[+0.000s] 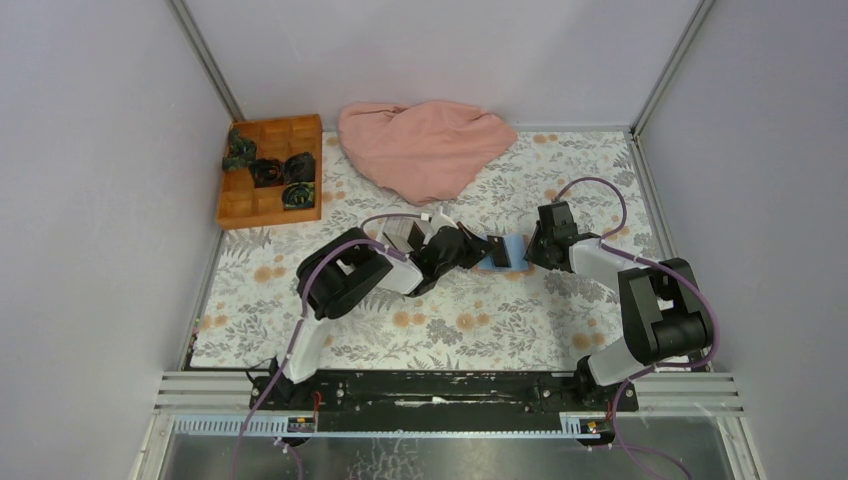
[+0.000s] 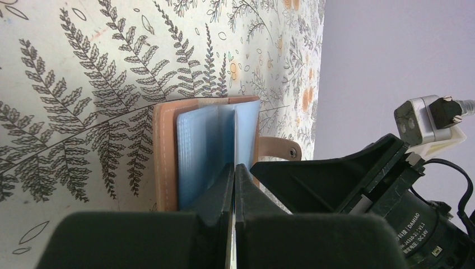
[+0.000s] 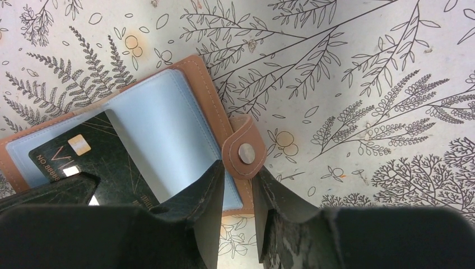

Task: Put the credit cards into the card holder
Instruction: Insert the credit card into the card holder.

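1. Lying open on the fern-printed bench (image 1: 450,320) between the two arms, the card holder (image 3: 168,123) shows its brown cover and pale blue plastic sleeves. Its snap tab (image 3: 245,154) is flopped out to one side.
2. One dark credit card (image 3: 106,162), chip side up, sits aslant over the holder's left half, among the sleeves. By my judgement it is only partly in and not yet seated.
3. The left fingers (image 2: 215,196) are pressed together with no gap. They appear to pinch that card by its near edge, and the card runs edge-on between the blue leaves.
4. The right fingers (image 3: 207,207) stand apart, one on either side of the snap tab and clamped on nothing. They probably steady the cover.
5. In the top view, two small flat rectangles (image 1: 403,236), one grey and one dark, lie on the bench just behind the left arm. These are likely further cards.
6. Progress looks early. No card is visibly stowed, one is at the sleeve, and the others have yet to be fetched. Whether hidden sleeves already hold cards I cannot tell.
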`<state>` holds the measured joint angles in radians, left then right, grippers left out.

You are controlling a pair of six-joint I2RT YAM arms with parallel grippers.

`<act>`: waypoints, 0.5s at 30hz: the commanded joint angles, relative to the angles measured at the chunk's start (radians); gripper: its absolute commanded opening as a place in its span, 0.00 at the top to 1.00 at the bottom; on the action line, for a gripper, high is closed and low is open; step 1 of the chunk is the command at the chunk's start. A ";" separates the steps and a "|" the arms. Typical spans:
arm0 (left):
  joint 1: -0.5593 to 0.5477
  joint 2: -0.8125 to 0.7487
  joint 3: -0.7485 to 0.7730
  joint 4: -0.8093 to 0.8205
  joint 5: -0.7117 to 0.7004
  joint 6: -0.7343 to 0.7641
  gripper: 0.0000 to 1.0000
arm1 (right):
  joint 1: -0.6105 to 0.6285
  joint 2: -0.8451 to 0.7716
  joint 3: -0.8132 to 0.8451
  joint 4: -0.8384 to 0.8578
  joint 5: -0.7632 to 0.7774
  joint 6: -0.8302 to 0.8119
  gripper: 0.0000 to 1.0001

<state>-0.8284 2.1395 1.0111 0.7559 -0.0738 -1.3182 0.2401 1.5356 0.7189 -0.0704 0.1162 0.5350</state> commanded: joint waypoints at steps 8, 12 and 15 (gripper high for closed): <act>-0.037 0.077 0.029 -0.200 -0.020 -0.042 1.00 | -0.007 0.026 0.001 -0.107 0.038 -0.021 0.68; -0.045 0.069 0.053 -0.257 -0.031 -0.004 1.00 | -0.007 0.031 0.008 -0.106 0.027 -0.024 0.68; -0.052 0.057 0.064 -0.297 -0.043 0.029 1.00 | -0.007 0.038 0.009 -0.102 0.018 -0.026 0.68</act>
<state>-0.8524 2.1536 1.0660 0.6422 -0.1207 -1.3102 0.2379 1.5372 0.7246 -0.0822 0.1268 0.5304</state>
